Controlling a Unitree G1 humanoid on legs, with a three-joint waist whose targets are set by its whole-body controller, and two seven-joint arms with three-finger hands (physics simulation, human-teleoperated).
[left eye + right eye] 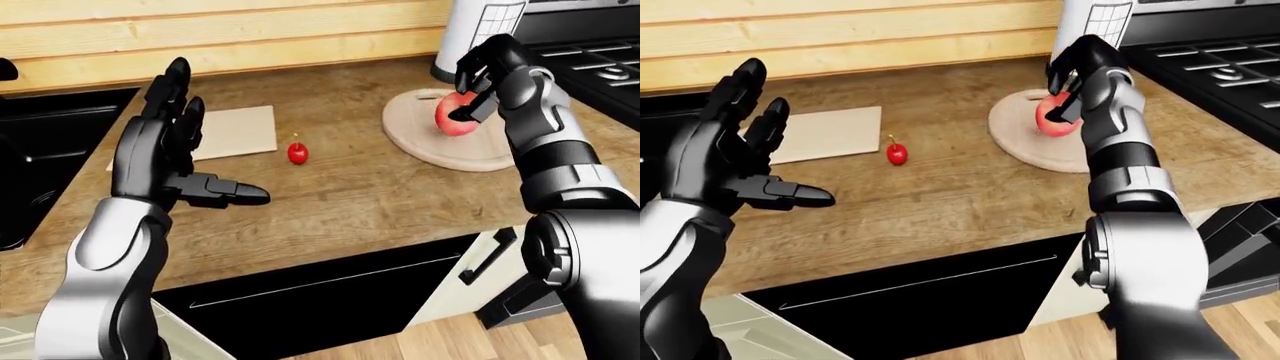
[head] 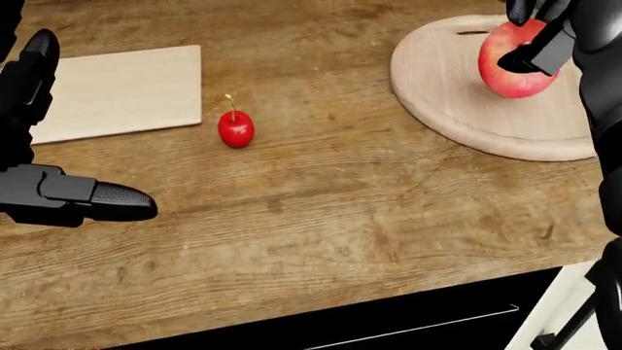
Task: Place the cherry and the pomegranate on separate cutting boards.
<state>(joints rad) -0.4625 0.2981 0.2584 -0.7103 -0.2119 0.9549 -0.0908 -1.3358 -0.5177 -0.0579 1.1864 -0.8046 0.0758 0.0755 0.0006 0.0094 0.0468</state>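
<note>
The pomegranate (image 2: 513, 62) looks firm, round and smooth, likely to roll, so a wrap around its middle suits; the cherry (image 2: 235, 128) is small and light, best pinched at the body. The right hand (image 1: 485, 71) has its fingers closed round the pomegranate over the round cutting board (image 2: 447, 80). The left hand (image 1: 170, 154) hovers spread wide, holding nothing. The cherry lies on the table (image 2: 330, 211), at 3 o'clock of the rectangular cutting board (image 2: 122, 87)

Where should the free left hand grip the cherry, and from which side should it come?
Grip the round red body of the cherry, not its thin upright stem. The open left hand could descend from above, fingers on either side: the cherry lies alone on bare counter, beside the rectangular board.
</note>
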